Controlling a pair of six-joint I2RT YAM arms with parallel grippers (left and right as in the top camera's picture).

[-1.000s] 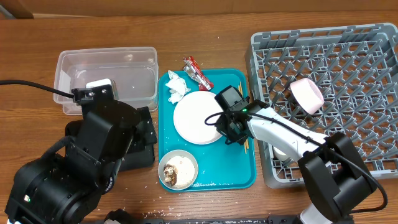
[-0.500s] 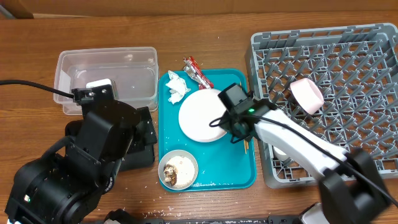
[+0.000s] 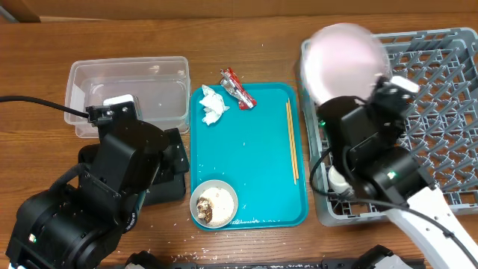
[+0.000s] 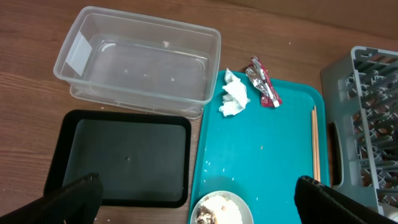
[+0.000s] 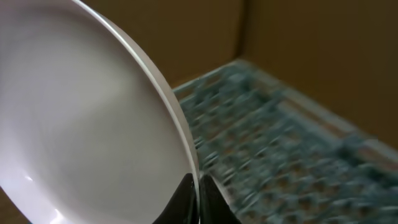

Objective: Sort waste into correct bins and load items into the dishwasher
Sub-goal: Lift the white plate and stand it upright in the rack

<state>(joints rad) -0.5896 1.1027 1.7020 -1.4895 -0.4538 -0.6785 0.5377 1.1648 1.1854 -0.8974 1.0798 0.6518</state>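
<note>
The grey dish rack point(image 3: 426, 127) fills the 3 o'clock side of the wooden table point(image 3: 45, 60) in the overhead view. The teal serving tray point(image 3: 246, 157) lies at the centre, just beside it. The clear tub point(image 3: 127, 90) stands at 10 o'clock, holding no waste. The left arm hides nearly all of the black tray from above. Only the left wrist view shows that black tray point(image 4: 124, 155) whole and bare, at the tub's 6 o'clock, just short of the teal tray's rim. The pale pink plate point(image 3: 345, 63), blurred, hangs tilted over the rack's 10 o'clock corner, off the teal tray. The right wrist view alone shows the grip: the right gripper point(image 5: 199, 186) is clenched on the plate's thin rim, with the rack blurred behind. The left gripper point(image 4: 198, 182) is released, its fingers point(image 4: 71, 199) spread wide and holding nothing, above the narrow gap between the two trays. The whitish bowl point(image 3: 213, 203) sits in the teal tray's 7 o'clock corner with crumbs point(image 3: 211, 212) and brown bits inside. The chopsticks point(image 3: 292, 142) lie along the tray's 3 o'clock edge. The crumpled tissue point(image 3: 212, 104) rests at its 11 o'clock corner. The red wrapper point(image 3: 237, 88) lies across the rim near 12 o'clock.
</note>
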